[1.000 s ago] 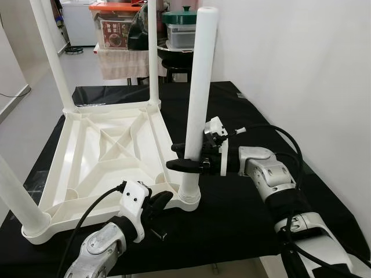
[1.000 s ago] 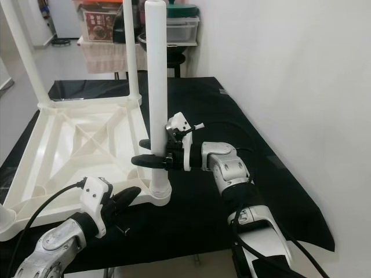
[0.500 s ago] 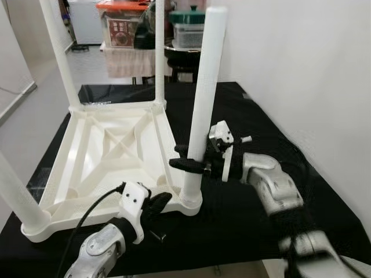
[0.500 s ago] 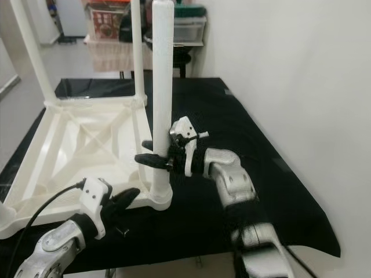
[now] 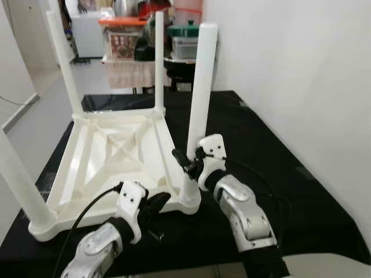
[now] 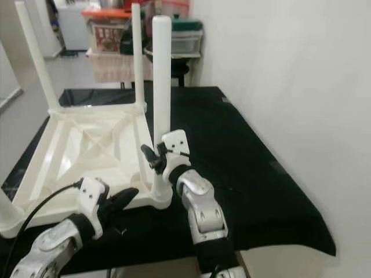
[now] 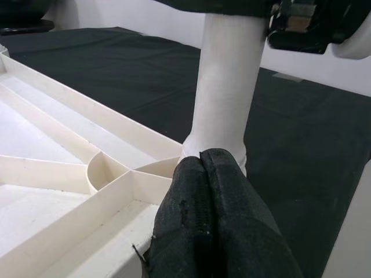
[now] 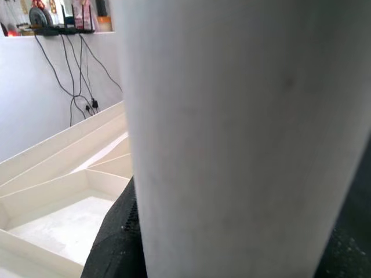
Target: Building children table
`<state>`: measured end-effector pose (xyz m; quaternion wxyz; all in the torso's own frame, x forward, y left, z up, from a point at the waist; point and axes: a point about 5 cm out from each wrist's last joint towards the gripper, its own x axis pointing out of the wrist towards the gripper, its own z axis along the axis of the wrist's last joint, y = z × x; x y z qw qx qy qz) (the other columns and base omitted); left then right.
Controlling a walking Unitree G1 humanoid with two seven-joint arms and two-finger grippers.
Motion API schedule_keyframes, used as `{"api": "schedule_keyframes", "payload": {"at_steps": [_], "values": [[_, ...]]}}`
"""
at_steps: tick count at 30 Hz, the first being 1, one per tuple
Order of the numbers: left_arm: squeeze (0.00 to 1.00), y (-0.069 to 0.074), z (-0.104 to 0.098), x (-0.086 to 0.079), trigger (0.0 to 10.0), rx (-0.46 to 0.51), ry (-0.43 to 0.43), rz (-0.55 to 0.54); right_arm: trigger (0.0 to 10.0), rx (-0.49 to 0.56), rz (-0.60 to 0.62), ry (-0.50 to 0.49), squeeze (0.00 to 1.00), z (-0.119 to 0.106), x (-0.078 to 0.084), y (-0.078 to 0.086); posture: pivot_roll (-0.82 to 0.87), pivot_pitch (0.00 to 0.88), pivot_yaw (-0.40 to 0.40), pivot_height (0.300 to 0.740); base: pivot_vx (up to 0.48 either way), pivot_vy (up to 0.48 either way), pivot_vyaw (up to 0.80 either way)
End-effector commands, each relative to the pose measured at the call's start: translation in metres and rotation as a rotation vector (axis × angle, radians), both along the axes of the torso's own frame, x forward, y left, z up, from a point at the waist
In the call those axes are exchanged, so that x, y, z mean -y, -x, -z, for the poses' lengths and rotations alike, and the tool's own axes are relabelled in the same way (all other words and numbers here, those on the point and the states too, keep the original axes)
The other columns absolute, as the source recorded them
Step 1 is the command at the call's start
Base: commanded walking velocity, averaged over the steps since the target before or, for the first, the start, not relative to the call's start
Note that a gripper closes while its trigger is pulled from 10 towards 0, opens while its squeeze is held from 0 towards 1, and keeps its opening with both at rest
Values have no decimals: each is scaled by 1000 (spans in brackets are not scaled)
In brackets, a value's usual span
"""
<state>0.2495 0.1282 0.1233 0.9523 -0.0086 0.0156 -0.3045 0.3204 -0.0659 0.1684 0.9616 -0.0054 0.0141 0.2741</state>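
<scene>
Now | white table (image 5: 110, 152) upside down, legs up | right end effector (image 5: 188, 165) clamps leg (image 5: 200, 92) | left end effector (image 5: 155, 202) closed

An upturned tabletop (image 5: 110, 156) is laid on a cloth-covered bench (image 5: 272, 168), with legs stood up at its corners. The near-right leg (image 5: 197, 116) is set at the tabletop's 5 o'clock corner. The right gripper (image 5: 186, 165) is placed against that leg from the 3 o'clock side, just above its base. The left gripper (image 5: 155, 202) is rested at the tabletop's near edge, at 6 o'clock, just beside the leg's socket. Storage boxes (image 5: 124, 35) are stacked behind, at 12 o'clock.
</scene>
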Motion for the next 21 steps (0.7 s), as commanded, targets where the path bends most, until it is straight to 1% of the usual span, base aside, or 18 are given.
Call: {"api": "schedule_keyframes", "payload": {"at_steps": [1,2,3,4,5,6,7,8,10,11,12,13,14,15,16,17,20,21], "values": [[0,0,2,0,10000,-3,-9,-10,10000,-172,17,24,0,30,1,9,9,0,-43,740,0,0,0],[0,-1,1,0,10000,-3,-9,-10,10000,-170,-2,13,616,28,-1,11,10,0,-43,740,0,0,0],[0,-1,1,0,10000,-3,-9,-10,10000,-170,-2,13,616,28,-1,11,10,0,-43,740,0,0,0],[0,-1,1,0,10000,-3,-9,-8,10000,-161,-35,7,976,26,-4,11,10,0,-43,740,0,0,0],[0,-1,1,0,10000,-3,-9,-8,10000,-161,-35,7,976,26,-4,11,10,0,-43,740,0,0,0],[0,-1,1,1,10000,-3,-8,-6,10000,-150,-91,6,1000,24,-6,10,7,0,-39,740,0,0,0],[0,-1,1,1,10000,-3,-8,-6,10000,-150,-91,6,1000,24,-6,10,7,0,-39,740,0,0,0],[0,-1,1,1,10000,-3,-7,-4,10000,-130,-164,6,1000,20,-7,7,8,0,-40,740,0,0,0],[0,-1,1,1,10000,-3,-5,-2,10000,-98,-325,46,1000,16,-6,2,11,0,-41,740,0,0,0],[0,-1,1,2,10000,-3,-4,-2,10000,-89,-419,62,580,15,-4,1,14,0,-45,740,0,0,0],[0,-1,1,2,10000,-2,-3,-3,10000,-88,-475,72,216,14,-2,2,14,0,-45,740,0,0,0],[0,-1,1,2,10000,-2,-3,-3,10000,-88,-475,72,216,14,-2,2,14,0,-45,740,0,0,0],[0,-1,1,2,10000,-2,-3,-3,10000,-84,-529,72,0,12,-1,2,16,0,-46,740,0,0,0],[0,-1,1,2,10000,-2,-2,-3,10000,-72,-602,71,0,7,3,-1,20,0,-45,740,0,0,0],[0,-1,1,2,10000,-2,-2,-3,10000,-66,-646,71,0,3,5,-4,20,0,-45,740,0,0,0],[0,-1,1,2,10000,-2,-2,-3,10000,-65,-671,72,0,1,6,-6,22,0,-48,740,0,0,0],[0,-1,1,2,10000,-2,-2,-3,10000,-65,-692,70,0,-2,8,-8,22,0,-48,740,0,0,0],[0,-1,1,2,10000,-2,-3,-3,10000,-64,-723,70,0,-6,10,-11,28,0,-50,740,0,0,0]]}}
